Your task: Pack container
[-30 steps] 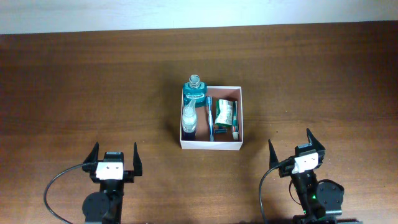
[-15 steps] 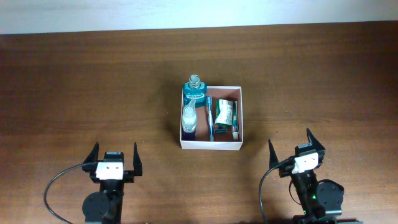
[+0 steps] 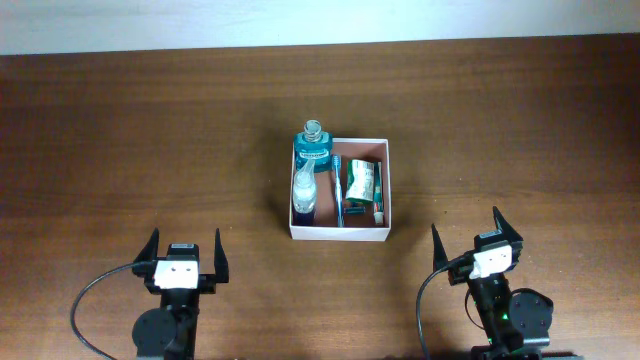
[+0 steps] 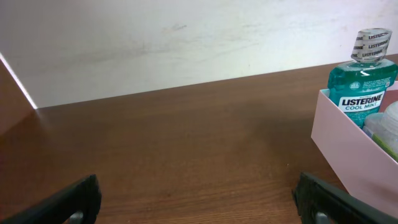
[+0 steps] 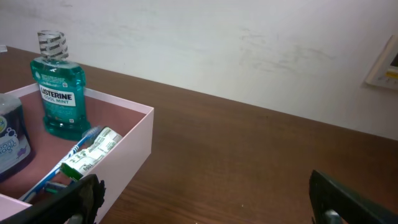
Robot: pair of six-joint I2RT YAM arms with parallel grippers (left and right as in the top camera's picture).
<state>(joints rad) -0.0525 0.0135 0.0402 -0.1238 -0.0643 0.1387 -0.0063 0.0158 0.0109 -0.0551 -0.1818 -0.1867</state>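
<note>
The white square container (image 3: 386, 190) with a reddish-brown inside sits at the table's middle. It holds a teal mouthwash bottle (image 3: 311, 152), a clear bottle with dark liquid (image 3: 304, 192), a blue toothbrush (image 3: 338, 190) and a green-and-white packet (image 3: 363, 187). The bottle (image 4: 360, 87) and box wall (image 4: 348, 149) show at the right of the left wrist view. In the right wrist view the box (image 5: 134, 146) lies left, with the bottle (image 5: 59, 87) and packet (image 5: 90, 152). My left gripper (image 3: 185, 252) and right gripper (image 3: 478, 235) are open and empty, near the front edge.
A white wall (image 3: 320, 20) runs along the far edge of the wooden table (image 3: 150, 130). A pale fixture (image 5: 384, 65) hangs on the wall at the right of the right wrist view.
</note>
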